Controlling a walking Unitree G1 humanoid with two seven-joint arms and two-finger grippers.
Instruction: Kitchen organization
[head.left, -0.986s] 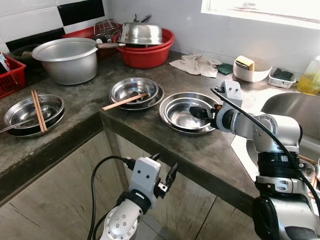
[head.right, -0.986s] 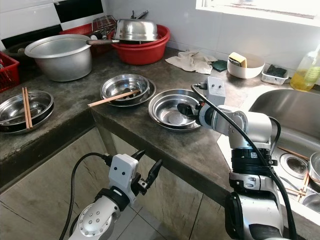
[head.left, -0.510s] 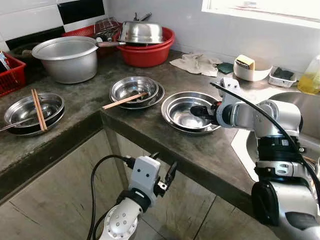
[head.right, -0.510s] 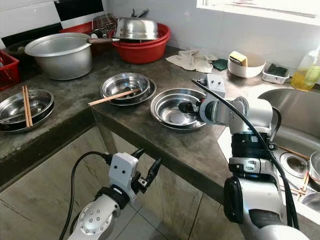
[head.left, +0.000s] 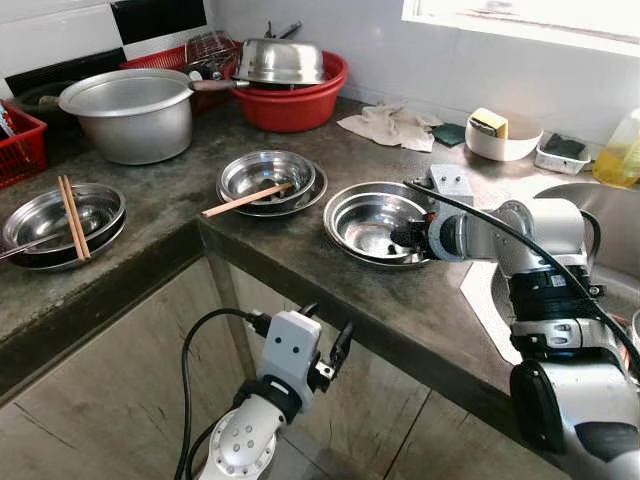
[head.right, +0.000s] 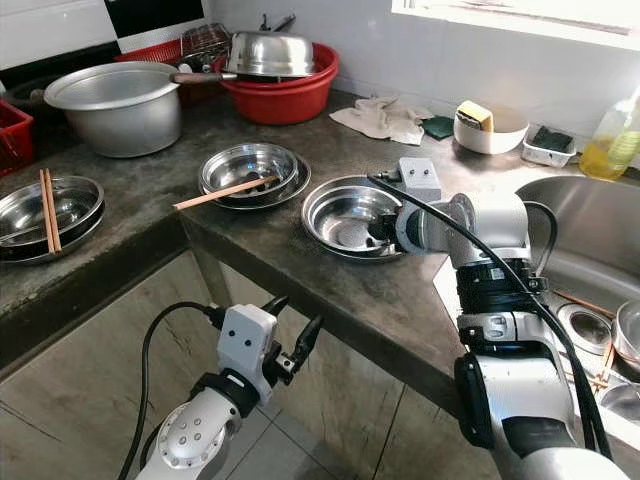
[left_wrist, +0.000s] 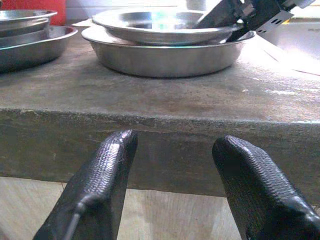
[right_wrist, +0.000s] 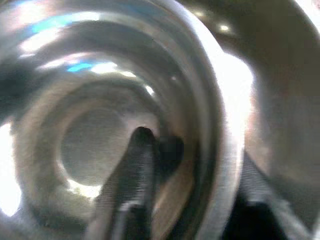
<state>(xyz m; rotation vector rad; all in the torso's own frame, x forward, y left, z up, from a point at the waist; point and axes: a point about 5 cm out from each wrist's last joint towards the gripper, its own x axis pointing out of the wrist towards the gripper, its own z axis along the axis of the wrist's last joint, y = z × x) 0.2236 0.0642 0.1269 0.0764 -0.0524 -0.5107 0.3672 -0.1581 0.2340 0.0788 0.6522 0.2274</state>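
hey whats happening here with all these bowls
The robot is sorting steel dishes on a concrete kitchen counter. Its right gripper is at the near rim of a stack of steel bowls, one finger inside the bowl and one outside the rim. The left gripper hangs idle below the counter edge, jaws apart. Two other bowl stacks, and, have chopsticks lying across them.

We look down on a dark concrete worktop (head.left: 300, 262) that turns a corner, its front faced with pale wood-grain panels (head.left: 110, 400). White tiles with black ones (head.left: 160, 18) line the wall behind. Daylight comes through a window (head.left: 520, 15) above a white wall, falling bright on the steel sink (head.left: 590, 215).
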